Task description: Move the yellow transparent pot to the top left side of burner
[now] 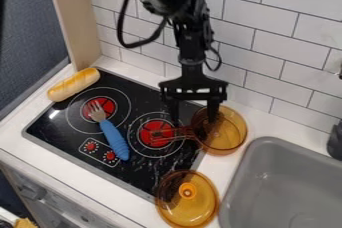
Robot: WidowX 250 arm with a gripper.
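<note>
Lid is lying nearest, just below the yellow transparent pot, which is resting mostly on the counter, its near-left side overlapping the stove's edge. The pot is probably going to be light, stiff and slick, its rim or handle offering the likeliest hold. That handle is pointing left, the long axis running nearly level across the view. Farther up, the gripper is hanging there, fingers parted, clenching nothing.

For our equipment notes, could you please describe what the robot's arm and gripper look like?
The jointed robot arm is black, with a black cable looping from its side. Its black two-finger gripper has a wide crossbar with small openings and straight fingers.
</note>
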